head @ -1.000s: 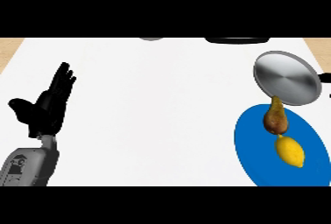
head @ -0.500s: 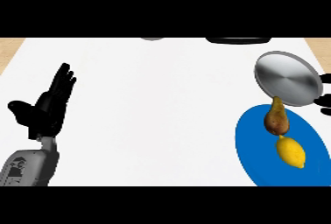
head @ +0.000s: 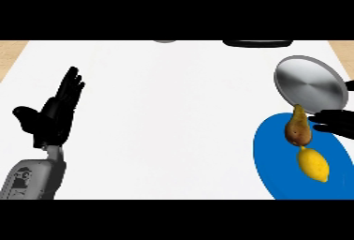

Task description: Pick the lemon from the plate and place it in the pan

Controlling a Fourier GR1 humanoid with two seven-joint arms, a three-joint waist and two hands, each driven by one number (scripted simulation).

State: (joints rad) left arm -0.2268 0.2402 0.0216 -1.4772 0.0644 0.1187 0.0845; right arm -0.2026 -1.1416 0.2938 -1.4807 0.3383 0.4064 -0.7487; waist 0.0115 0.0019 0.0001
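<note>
A yellow lemon (head: 313, 163) lies on the blue plate (head: 272, 159) at the right edge of the white counter. Just beyond it on the same plate lies a brown pear-shaped item (head: 298, 129). Farther back stands the round grey metal pan (head: 310, 84), its rim just past the plate. Part of my right hand (head: 333, 123) comes in from the right edge, with outstretched fingers beside the brown item and above the lemon, touching neither. At the far left my left hand (head: 52, 117) rests open with fingers up.
A dark object (head: 256, 43) and a small grey one (head: 165, 41) sit at the counter's back edge. A black stub (head: 349, 85) shows at the pan's right side. Wooden floor shows past the counter's far corners.
My right hand has come further into view from the right edge, toward the plate. The left hand, lemon and pan have not moved.
</note>
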